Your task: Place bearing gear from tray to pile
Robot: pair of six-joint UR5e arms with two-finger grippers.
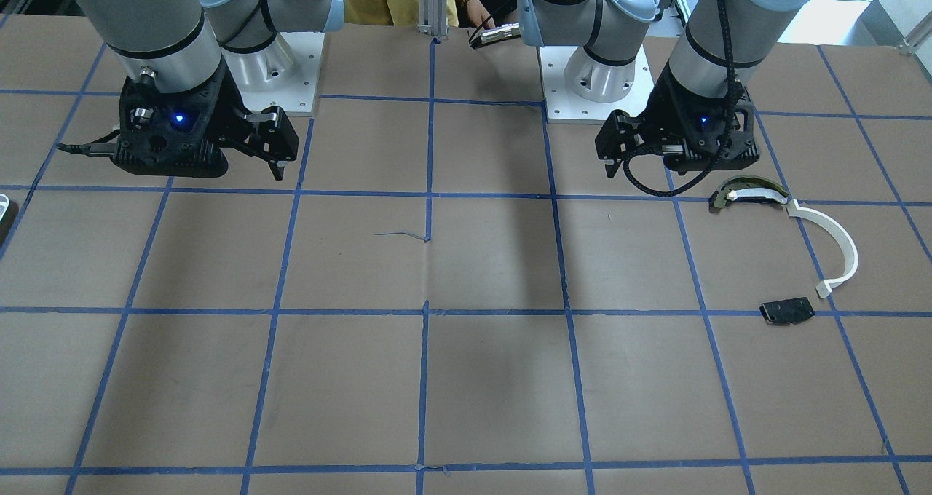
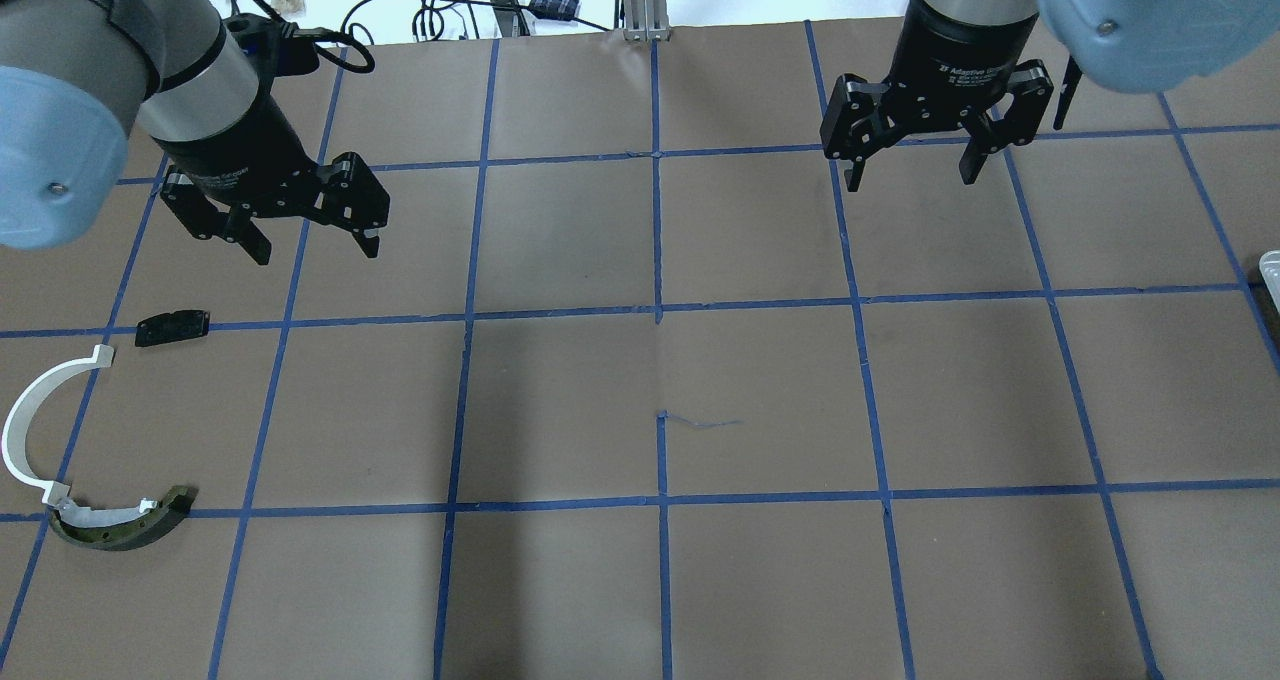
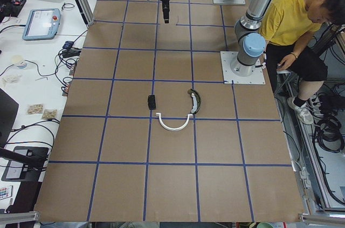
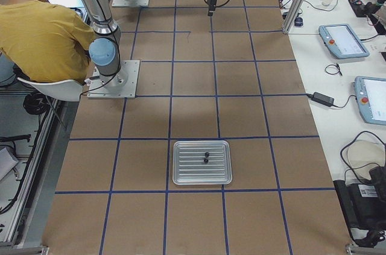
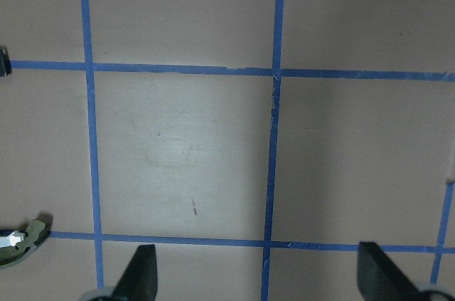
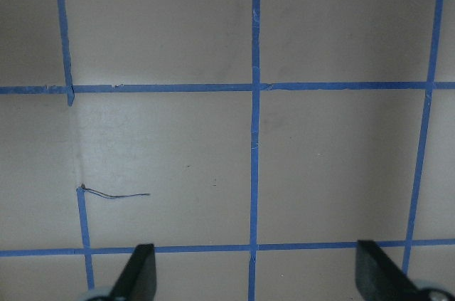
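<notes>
Two small dark bearing gears [image 4: 205, 157] lie in the metal tray [image 4: 181, 173], seen whole only in the exterior right view. Only a sliver of the tray shows in the front view [image 1: 2, 208] and in the overhead view [image 2: 1271, 268]. The pile is a white curved strip [image 2: 22, 422], an olive-edged curved piece [image 2: 120, 532] and a flat black plate [image 2: 172, 327]. My left gripper [image 2: 315, 250] is open and empty, hanging above the table just beyond the black plate. My right gripper [image 2: 910, 178] is open and empty, well left of the tray sliver.
The table is brown paper with a blue tape grid [image 2: 658, 310]. A person in a yellow shirt [image 4: 42, 26] sits behind the robot bases. Cables and tablets lie on the white benches [image 3: 40, 23] beyond the table's far edge.
</notes>
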